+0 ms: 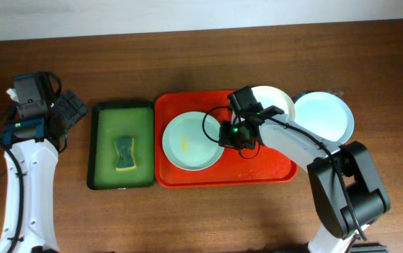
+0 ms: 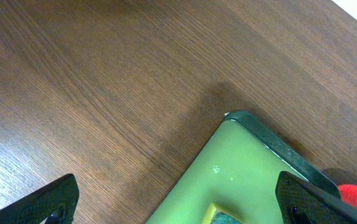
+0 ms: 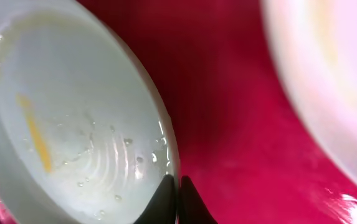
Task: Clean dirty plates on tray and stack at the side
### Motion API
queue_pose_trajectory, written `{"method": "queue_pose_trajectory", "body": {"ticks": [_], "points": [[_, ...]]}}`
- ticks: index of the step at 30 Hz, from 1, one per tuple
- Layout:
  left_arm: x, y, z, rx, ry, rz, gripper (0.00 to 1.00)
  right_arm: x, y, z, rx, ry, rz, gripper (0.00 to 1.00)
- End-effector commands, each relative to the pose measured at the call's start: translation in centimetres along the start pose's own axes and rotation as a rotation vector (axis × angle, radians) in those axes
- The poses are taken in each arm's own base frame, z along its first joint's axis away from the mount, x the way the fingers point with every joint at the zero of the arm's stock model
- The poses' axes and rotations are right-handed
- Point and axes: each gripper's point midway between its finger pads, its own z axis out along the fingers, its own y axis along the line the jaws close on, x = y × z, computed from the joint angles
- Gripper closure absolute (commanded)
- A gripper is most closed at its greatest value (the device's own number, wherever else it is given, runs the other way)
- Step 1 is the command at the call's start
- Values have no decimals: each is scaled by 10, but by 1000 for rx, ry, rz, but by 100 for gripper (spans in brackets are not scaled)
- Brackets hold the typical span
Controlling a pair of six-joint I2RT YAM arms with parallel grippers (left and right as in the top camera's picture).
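Note:
On the red tray [image 1: 222, 176] lies a pale blue-green dirty plate [image 1: 190, 140] with a yellow smear in its middle. My right gripper [image 1: 224, 133] is shut on its right rim. In the right wrist view the two dark fingertips pinch that rim at my right gripper [image 3: 177, 186], with the wet plate [image 3: 72, 124] to the left and the tray [image 3: 228, 93] to the right. A white-cream plate [image 1: 275, 102] sits at the tray's back right corner, partly under the arm. Another pale blue-green plate [image 1: 324, 116] rests on the table right of the tray. My left gripper [image 1: 71, 109] is open and holds nothing.
A dark green tray [image 1: 106, 151] with a yellow-green sponge [image 1: 124, 153] stands left of the red tray. In the left wrist view my left gripper [image 2: 178, 202] hovers over the bare table left of the green tray.

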Motion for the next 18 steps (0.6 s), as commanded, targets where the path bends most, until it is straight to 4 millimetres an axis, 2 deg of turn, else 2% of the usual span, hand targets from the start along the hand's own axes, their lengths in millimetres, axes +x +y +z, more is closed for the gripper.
{"method": "queue_pose_trajectory", "body": {"ticks": [1,3,4,5,8,9,11,16,17,18], "points": [[-9,1,-9,6,-32,-22,1,-3,-15,-3,92,-29,28,96],[-9,1,-8,5,-32,-22,1,-5,-17,-3,104,-41,8,72],[-9,1,-9,6,-32,-22,1,-8,-21,-4,126,-58,8,68],[-9,1,-8,5,-32,-22,1,-8,-21,-3,126,-58,8,69],[-9,1,-8,5,-32,-22,1,-8,-23,2,131,-51,9,81],[-9,1,-8,5,-32,-22,1,-8,-23,2,133,-47,-42,85],[-9,1,-8,5,-32,-22,1,-7,-23,2,135,-40,-101,86],[-11,0,-9,9,-38,-24,1,-3,-25,2,142,-22,-100,88],[-10,0,-9,7,-35,-23,1,-2,-26,2,143,-19,-98,87],[-9,0,-9,9,-32,-23,1,-2,-26,2,141,-18,-98,80]]}}
